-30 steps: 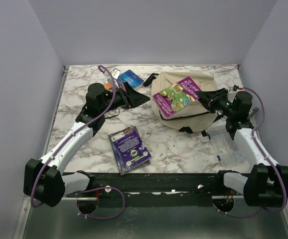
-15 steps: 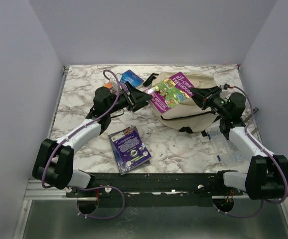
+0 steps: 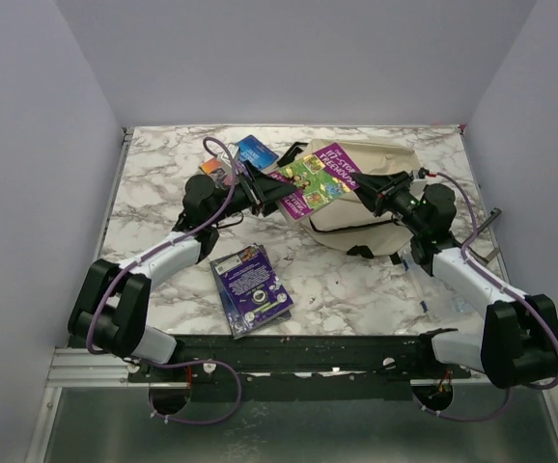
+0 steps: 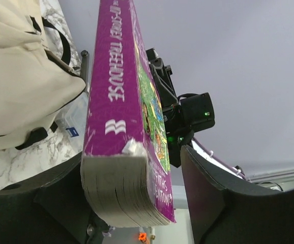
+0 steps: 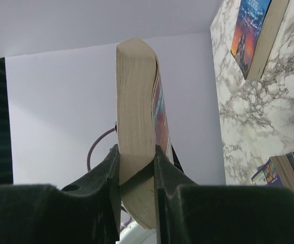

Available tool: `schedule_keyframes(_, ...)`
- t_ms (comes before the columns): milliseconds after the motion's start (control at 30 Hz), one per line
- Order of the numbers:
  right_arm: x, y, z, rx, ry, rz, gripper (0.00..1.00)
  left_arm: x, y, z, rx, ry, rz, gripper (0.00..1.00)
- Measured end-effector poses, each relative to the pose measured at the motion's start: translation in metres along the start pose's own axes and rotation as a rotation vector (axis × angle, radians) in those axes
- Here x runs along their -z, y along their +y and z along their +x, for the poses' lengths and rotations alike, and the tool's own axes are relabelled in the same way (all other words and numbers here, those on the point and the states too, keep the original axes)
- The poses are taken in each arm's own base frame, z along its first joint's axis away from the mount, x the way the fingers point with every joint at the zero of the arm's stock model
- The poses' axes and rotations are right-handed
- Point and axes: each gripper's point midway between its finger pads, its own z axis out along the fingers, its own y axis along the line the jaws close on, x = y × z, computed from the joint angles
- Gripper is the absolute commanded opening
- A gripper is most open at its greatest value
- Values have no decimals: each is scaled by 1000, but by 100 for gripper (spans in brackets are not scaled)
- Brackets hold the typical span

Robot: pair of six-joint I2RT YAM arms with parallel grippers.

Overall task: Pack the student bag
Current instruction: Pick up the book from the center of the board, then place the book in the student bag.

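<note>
Slippage was my worry. My right gripper [image 5: 137,152] was pinching only one short end of the purple book [image 3: 316,177], pads squeezed on the page block. The rest of the book hung out like a lever and could twist or drop if that hold loosened before the other side took it.

My left gripper [image 4: 131,155] had its fingers spread to either side of the opposite end. One finger looked close against the pages and the other showed a sliver of gap beside the cover, so I judged it not clamped. Closing off-centre there could knock the book askew.

The student bag [image 3: 351,224] lay on the marble table [image 3: 163,164] toward the back right, under and just right of the book. I couldn't tell whether its mouth stood open, so a drop might have landed on closed fabric.

Both my arms reached forward and inward, wrists facing each other across the book, which was held clear of the table over the bag's left edge.
</note>
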Motion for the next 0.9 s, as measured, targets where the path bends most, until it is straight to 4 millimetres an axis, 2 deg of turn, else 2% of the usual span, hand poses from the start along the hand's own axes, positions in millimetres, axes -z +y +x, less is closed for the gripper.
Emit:
schedule_keyframes(100,-3,-1,0,1,-25,0,0,1,5,5,19,7,-5,46)
schedule_keyframes(200,-5,-3,4,5,-33,7,1,1,5,5,18,4,-2,14)
schedule_keyframes(267,-6,-5,5,18,-40,15,1,2,4,4,13,2,1,2)
schedule_keyframes(300,-6,-6,5,29,-43,21,6,3,6,3,10,2,-1,0)
schedule_keyframes(333,-5,-9,6,45,-44,30,17,3,6,4,10,3,-1,0)
schedule_keyframes(367,-5,-12,7,68,-43,50,28,4,7,3,7,2,-2,0)
schedule_keyframes(400,-4,-17,7,100,-41,82,43,6,8,0,3,-1,-5,0)
schedule_keyframes(467,-7,-20,5,188,-38,154,63,10,10,-3,-10,0,-8,0)
schedule_keyframes(500,-7,-21,3,253,-35,192,72,13,13,-7,-20,-7,-20,0)
schedule_keyframes(533,-7,-20,1,328,-31,227,76,17,15,-11,-33,-19,-36,0)
schedule_keyframes(667,-2,-19,-19,645,-21,391,78,35,22,-32,-114,-85,-146,0)
schedule_keyframes(733,1,-24,-35,808,-14,502,79,40,22,-42,-168,-120,-208,0)
schedule_keyframes(833,13,-54,-53,1046,24,723,76,50,17,-57,-264,-183,-320,0)
schedule_keyframes(900,25,-84,-47,1232,118,878,74,58,13,-67,-322,-216,-393,0)
